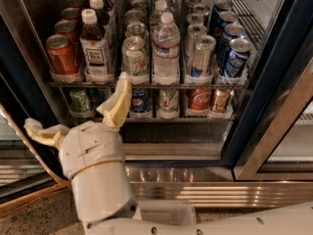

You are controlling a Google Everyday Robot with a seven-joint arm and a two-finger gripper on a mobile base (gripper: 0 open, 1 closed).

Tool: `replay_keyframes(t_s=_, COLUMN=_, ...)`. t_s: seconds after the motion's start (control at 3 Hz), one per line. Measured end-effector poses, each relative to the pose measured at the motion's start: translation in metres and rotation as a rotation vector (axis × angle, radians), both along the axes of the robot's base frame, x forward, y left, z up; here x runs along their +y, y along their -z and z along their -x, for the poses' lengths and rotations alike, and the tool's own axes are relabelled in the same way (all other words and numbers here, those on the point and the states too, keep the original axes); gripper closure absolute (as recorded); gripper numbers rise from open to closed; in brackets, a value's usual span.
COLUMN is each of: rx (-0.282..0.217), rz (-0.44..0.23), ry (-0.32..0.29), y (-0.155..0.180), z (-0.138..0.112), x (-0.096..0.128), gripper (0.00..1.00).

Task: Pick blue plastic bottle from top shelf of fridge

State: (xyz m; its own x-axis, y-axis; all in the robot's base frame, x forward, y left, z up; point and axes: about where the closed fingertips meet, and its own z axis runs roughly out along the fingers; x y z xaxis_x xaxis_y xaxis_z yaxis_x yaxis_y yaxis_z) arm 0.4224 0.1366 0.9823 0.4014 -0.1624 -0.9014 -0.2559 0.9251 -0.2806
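Fridge (274, 82) doorway stands open, top shelf (146, 85) edge facing out. Gripper (77, 104), spread wide, hangs below that edge, blue plastic bottle (95, 48) at 12 o'clock.

tool (77, 102) below top shelf (146, 85), hiding lower cans (141, 103)

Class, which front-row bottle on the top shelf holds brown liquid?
The tea bottle, second from left; the water bottle is colourless. The gripper, open, is below them.

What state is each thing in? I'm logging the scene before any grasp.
hand: open, empty, in front of the fridge, below the top shelf
blue plastic bottle: upright, capped, on the top shelf, not held
water bottle: upright, capped
fridge: door open
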Motion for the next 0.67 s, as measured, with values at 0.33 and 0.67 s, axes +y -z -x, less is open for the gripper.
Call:
replay_keyframes(t_s=0.33, rx=0.098, rz=0.011, ry=0.033, y=0.02, z=-0.021, x=-0.016, gripper=0.0)
replay_keyframes(t_s=0.67, rx=0.17, rz=0.046, ry=0.002, y=0.047, z=-0.039, x=-0.012, gripper=0.0)
